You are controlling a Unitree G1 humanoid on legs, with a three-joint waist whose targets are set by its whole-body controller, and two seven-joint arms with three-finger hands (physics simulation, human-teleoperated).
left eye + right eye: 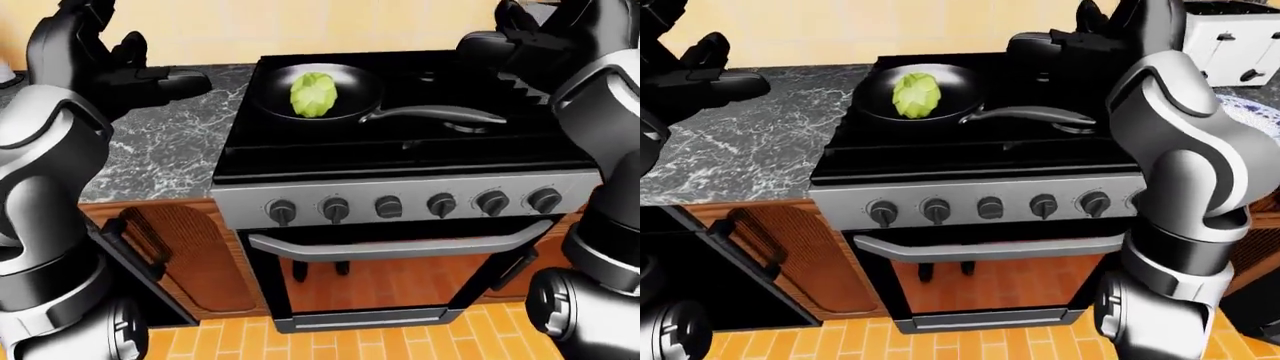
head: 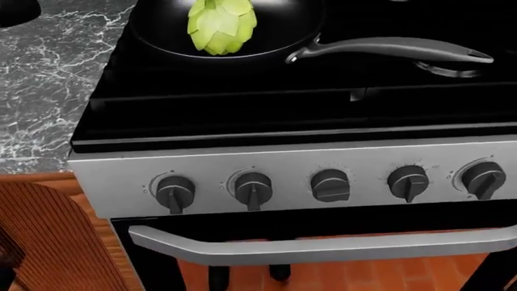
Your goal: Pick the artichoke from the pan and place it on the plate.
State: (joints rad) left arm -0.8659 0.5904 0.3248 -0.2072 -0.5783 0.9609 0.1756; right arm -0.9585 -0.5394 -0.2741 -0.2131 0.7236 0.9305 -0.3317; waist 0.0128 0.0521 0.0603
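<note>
Left-eye view, nearest: row of black oven knobs [image 1: 412, 205] on the steel stove front, above a grey oven handle [image 1: 400, 246]. Farther: pale green leafy artichoke [image 1: 315, 94] resting in the round black frying pan [image 1: 275, 94] on the stove's far left burner. Black left hand [image 1: 130, 71] over the marble counter [image 1: 170, 142], fingers spread, empty. Black right hand [image 1: 515, 41] far right, grip unclear. Blue-patterned plate [image 1: 1252, 112] at right in the right-eye view only. Reach step pending; next calls for lowering a hand onto the artichoke.
</note>
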